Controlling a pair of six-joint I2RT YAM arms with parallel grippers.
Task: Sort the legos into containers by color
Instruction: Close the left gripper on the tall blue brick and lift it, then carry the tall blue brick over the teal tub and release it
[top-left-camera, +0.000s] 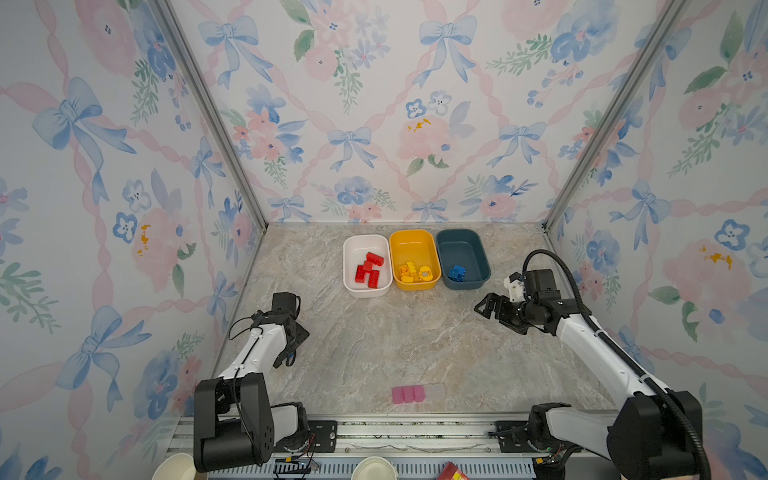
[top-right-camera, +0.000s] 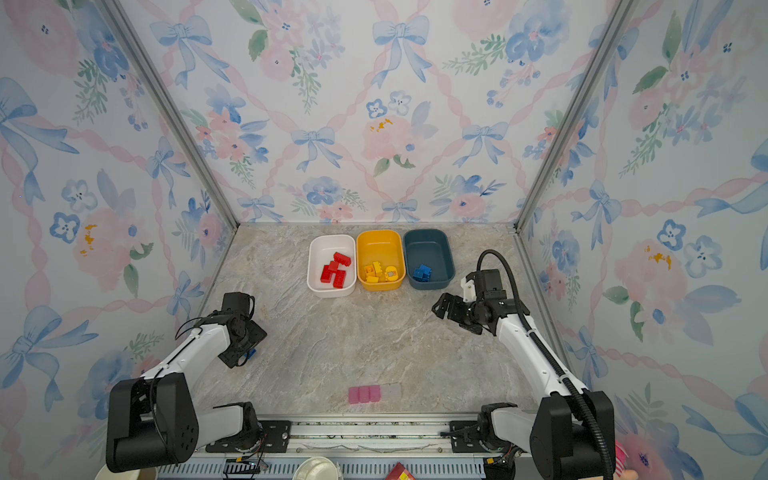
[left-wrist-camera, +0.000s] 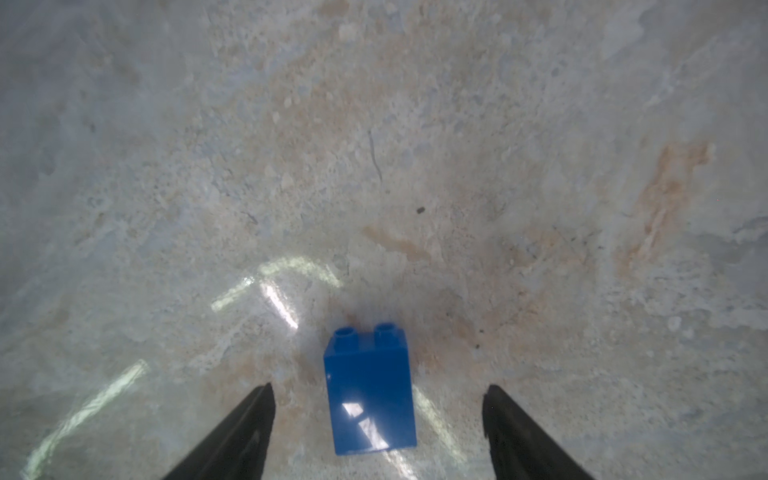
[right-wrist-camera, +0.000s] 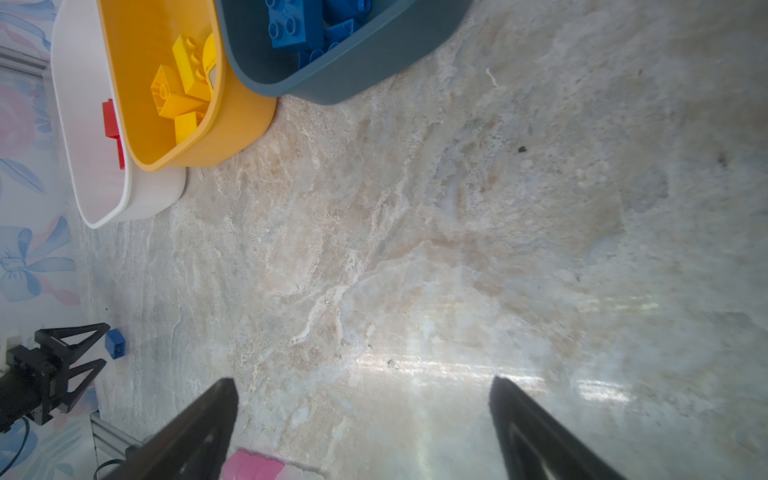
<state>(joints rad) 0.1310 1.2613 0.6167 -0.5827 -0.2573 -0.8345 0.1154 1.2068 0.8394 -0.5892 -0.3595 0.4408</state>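
- the small shiny blue plastic brick (left-wrist-camera: 370, 390) with two studs sits on the stone-look table (top-left-camera: 395, 340), on the left side, well apart from the tubs.
- the left gripper (left-wrist-camera: 379, 388) is low over it. its black fingers (left-wrist-camera: 249, 428) are spread wide, one on each side, and neither touches the brick.
- i think this is the pick-up step for the last loose brick. next the fingers need to squeeze its flat sides, lift it, and carry it across to the dark teal plastic tub (top-left-camera: 461, 245), where the other blue bricks (top-left-camera: 457, 272) lie.
- the red bricks (top-left-camera: 369, 270) lie in the white plastic tub (top-left-camera: 347, 266), and the yellow bricks (top-left-camera: 415, 272) lie in the yellow-orange plastic tub (top-left-camera: 415, 239).
- the right gripper (right-wrist-camera: 363, 381) hangs near the teal tub, fingers spread, holding nothing.
- a pale pink block strip (top-left-camera: 409, 393) lies at the near edge of the table.
- i can read no words on the bricks or the tubs.
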